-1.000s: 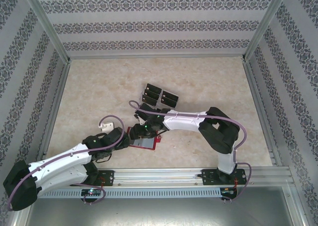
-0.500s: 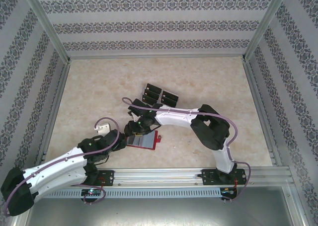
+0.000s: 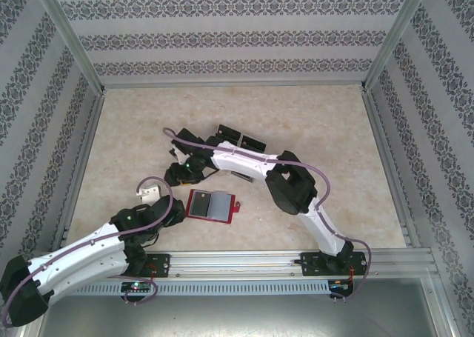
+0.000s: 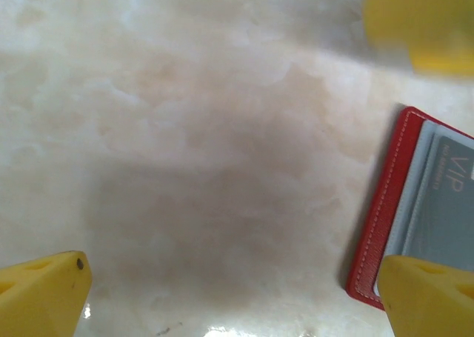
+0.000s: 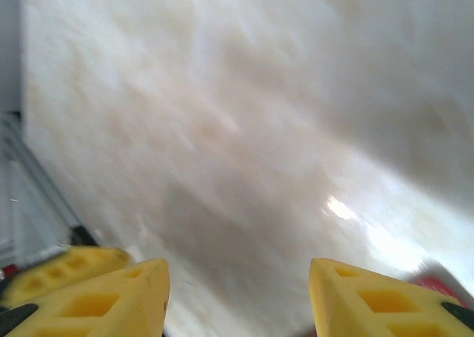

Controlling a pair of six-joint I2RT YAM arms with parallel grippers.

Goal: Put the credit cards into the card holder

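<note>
On the beige marbled tabletop [image 3: 318, 122], just off the right fingertip of the left gripper [image 3: 173, 212], the small red leather-like folding card holder [image 3: 211, 206] lies flat and spread open, its snap tab pointing away from that gripper. The left wrist view shows the left gripper [image 4: 235, 298] with its yellow fingertips [image 4: 43, 291] set wide apart and nothing but bare table between them. Its right fingertip overlaps the near corner of the card holder [image 4: 385, 211], though whether it touches cannot be told. Inside the red stitched border sits a grey panel lettered VIP [image 4: 448, 204]. A blurred yellow shape [image 4: 418, 22] sits ahead of this gripper and to its right.

The right gripper [image 3: 178, 175] hangs over bare table, with the card holder apart from it on the side toward the arm bases. Its wrist view is blurred, but the right gripper [image 5: 237, 300] is only part open and empty, and a sliver of red [image 5: 444, 281] shows beside one fingertip.

The small flat black rectangular credit cards [image 3: 229, 135] lie clustered back along the right arm, on its far side, partly hidden by it and well apart from the card holder.
</note>
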